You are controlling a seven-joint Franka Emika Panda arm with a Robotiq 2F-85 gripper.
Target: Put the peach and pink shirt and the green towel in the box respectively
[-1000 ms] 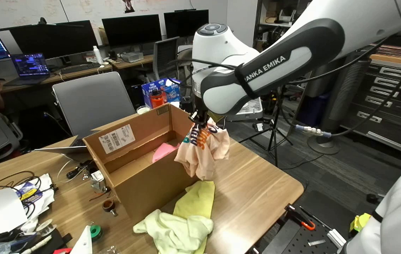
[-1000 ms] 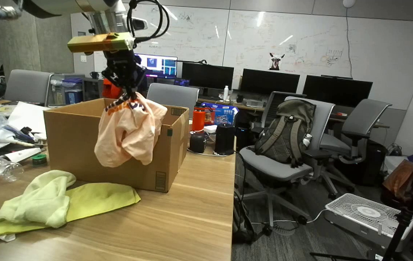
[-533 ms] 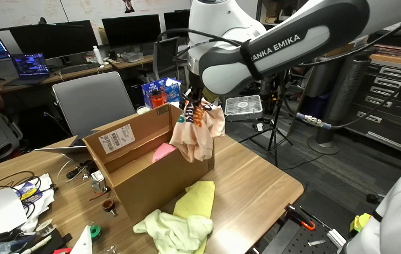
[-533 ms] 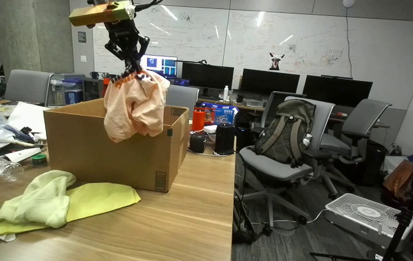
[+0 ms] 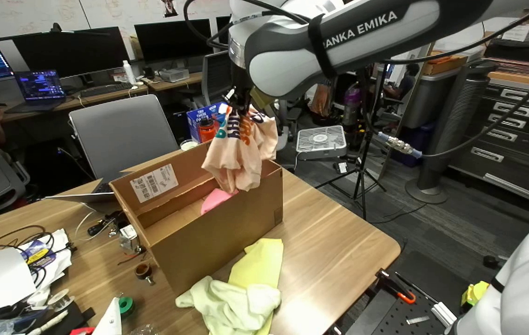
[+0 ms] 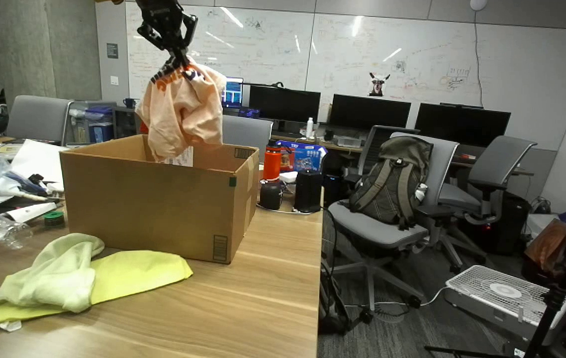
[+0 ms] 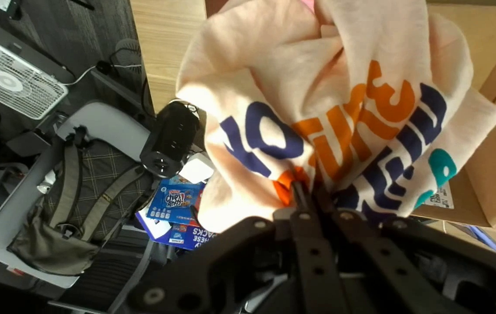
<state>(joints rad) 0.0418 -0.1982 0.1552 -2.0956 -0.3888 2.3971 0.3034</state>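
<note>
My gripper (image 6: 178, 58): jaws pinched tight on a gathered fold of the peach shirt (image 6: 183, 114).
Peach shirt: hangs crumpled from my grip above the box (image 6: 148, 209), its lower end about at the near rim in both exterior views; whether it touches, I cannot tell.
Print: orange, navy and teal lettering (image 7: 339, 135), toward me in the wrist view.
Box: upright on the table (image 6: 273, 298), top open, a white label (image 5: 154, 183) on an inner wall.
Inside it: a pink cloth (image 5: 216, 201).
Green towel (image 6: 49, 278): outside the box, heaped partly over a flat yellow cloth (image 6: 139, 276).
</note>
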